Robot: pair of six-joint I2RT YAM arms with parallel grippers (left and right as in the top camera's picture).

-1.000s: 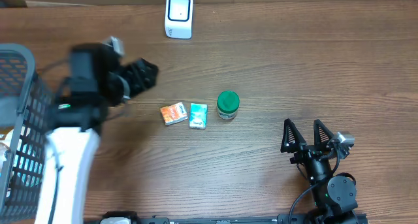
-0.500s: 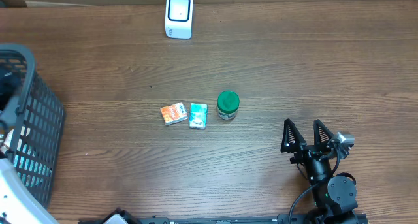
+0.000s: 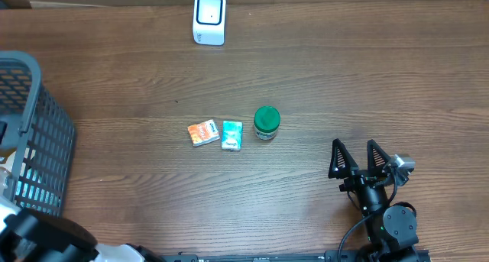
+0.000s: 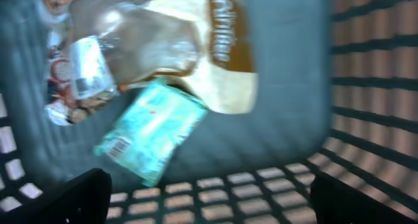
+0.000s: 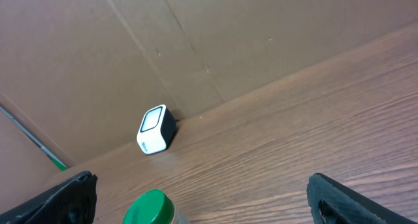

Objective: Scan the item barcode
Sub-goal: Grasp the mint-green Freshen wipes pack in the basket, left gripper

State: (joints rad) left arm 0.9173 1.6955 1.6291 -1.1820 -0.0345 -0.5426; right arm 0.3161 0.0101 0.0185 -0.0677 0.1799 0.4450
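My left gripper (image 4: 209,201) stands open over the inside of the grey basket (image 3: 47,143), nothing between its fingers. Below it in the left wrist view lie a teal packet (image 4: 153,129) with a barcode at its lower end, a tan bag (image 4: 219,51) and a small white-labelled pack (image 4: 88,67). On the table sit an orange packet (image 3: 202,132), a teal packet (image 3: 231,135) and a green-lidded jar (image 3: 267,122). The white scanner (image 3: 209,18) stands at the far edge. My right gripper (image 3: 355,153) rests open at the near right, empty, facing the jar (image 5: 151,211) and scanner (image 5: 155,130).
The basket's mesh wall (image 4: 261,198) fills the lower left wrist view. The left arm's white link (image 3: 46,243) shows at the bottom left corner of the overhead view. A brown cardboard wall (image 5: 196,41) runs behind the scanner.
The left arm swung from above the table's left side over to the basket and out to the bottom left corner. Its gripper opened wide. The right arm has not moved.
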